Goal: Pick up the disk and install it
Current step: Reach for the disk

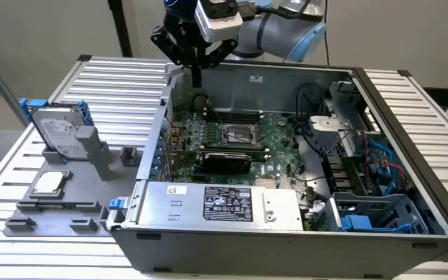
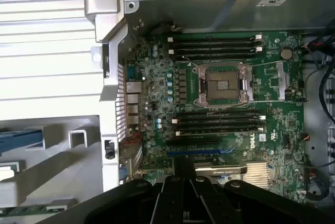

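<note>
Ribbed metal tabletop (image 1: 115, 76) carries an open computer case (image 1: 286, 251) and, on the exterior view's left, a grey fixture (image 1: 53, 216). Above the case's far corner hangs the gripper (image 1: 196, 81), its dark fingers pressed together and empty, pointing straight down over the edge of the motherboard (image 1: 279, 131). Just to the right of it on the board sits the processor socket (image 1: 238, 135).

The disk (image 1: 60, 131) is well apart from the gripper, outside the case. It stands upright in the fixture, clipped in its blue frame, with the white label facing the camera. A small square chip (image 1: 49, 182) lies flat just in front of it.

The exterior view alone takes in the long power-supply box (image 1: 216, 204) along the near wall and the blue drive cage (image 1: 380, 216) at the case's near corner. From the wrist view, the gripper (image 2: 183, 169) looks down on the motherboard (image 2: 272, 130), with its socket (image 2: 222, 84) open between rows of memory slots (image 2: 214, 43).
</note>
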